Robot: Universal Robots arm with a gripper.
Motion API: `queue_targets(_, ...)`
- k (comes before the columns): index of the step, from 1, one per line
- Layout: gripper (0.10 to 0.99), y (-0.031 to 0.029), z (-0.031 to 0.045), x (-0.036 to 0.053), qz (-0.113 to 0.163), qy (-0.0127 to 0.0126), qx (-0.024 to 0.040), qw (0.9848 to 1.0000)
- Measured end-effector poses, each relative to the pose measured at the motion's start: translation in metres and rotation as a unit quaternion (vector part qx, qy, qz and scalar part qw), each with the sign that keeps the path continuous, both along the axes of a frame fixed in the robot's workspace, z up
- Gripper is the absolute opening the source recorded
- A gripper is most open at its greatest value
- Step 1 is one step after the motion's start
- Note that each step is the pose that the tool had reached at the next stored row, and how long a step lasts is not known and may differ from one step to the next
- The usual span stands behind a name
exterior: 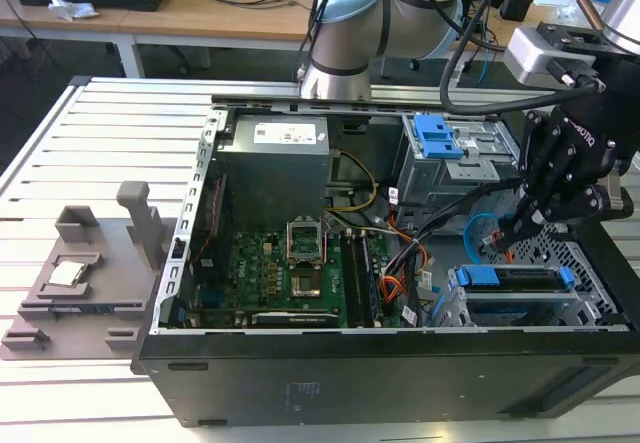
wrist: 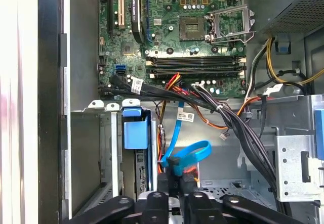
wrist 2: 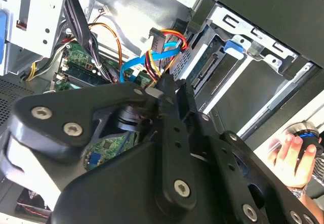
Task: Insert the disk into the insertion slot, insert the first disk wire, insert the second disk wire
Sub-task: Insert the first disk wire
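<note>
1. Counted: one grey hard drive in a bright blue plastic caddy (exterior: 510,278), one silver perforated sheet-metal drive cage (exterior: 520,313), one bundle of thin red, orange and black wires (wrist 2: 159,41), one glossy light-blue cable (wrist: 195,150), one bare blue plastic bracket (exterior: 437,135), and one black robot hand (exterior: 503,235).
2. The drive sits inside the bay of the silver cage. Its blue handle (wrist: 135,133) is at the bay's mouth, level with the cage's edge.
3. The light-blue cable curls in a loop just outside the silver cage, on the side towards the taller grey cage. Its dark plug end lies right at the tip of the hand (wrist: 174,201).
4. In the second wrist view the red-orange bundle, ending in its dark plug, hangs free just beside the cage's open side, near the blue cable (wrist 2: 136,64) and close past the hand's tip (wrist 2: 162,85).
5. The hand hangs above the silver cage, reaching down into the open black computer case (exterior: 350,383) — whether it is clenched on a plug or released, I cannot tell.
6. The pale blue-jointed arm (exterior: 345,33) rises behind the case, on the far side from the silver cage.
7. The bare bracket sits on the taller grey cage (exterior: 470,158), next to the silver one.
8. A person's hand (wrist 2: 288,155) rests outside the case, beyond the silver cage — the case itself lies on a slatted pale counter (exterior: 60,143).
</note>
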State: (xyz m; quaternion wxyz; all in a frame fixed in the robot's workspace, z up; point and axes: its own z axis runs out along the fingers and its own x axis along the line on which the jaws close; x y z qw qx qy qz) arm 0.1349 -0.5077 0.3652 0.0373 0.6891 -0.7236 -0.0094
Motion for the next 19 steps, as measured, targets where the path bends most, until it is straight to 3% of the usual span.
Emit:
queue_targets(1,0.165,0.0,0.0,0.0,0.0,0.0,0.0,1.0)
queue_targets(10,0.161,-0.0009,-0.0002,0.0,0.0,0.0,0.0001,1.0)
queue_targets(13,0.161,-0.0079,0.0,0.0001,0.0,0.0,0.0,1.0)
queue_targets(14,0.161,-0.0131,0.0,0.0,0.0,0.0,0.0,1.0)
queue_targets(19,0.161,-0.0233,-0.0001,0.0,0.0,0.0,0.0,1.0)
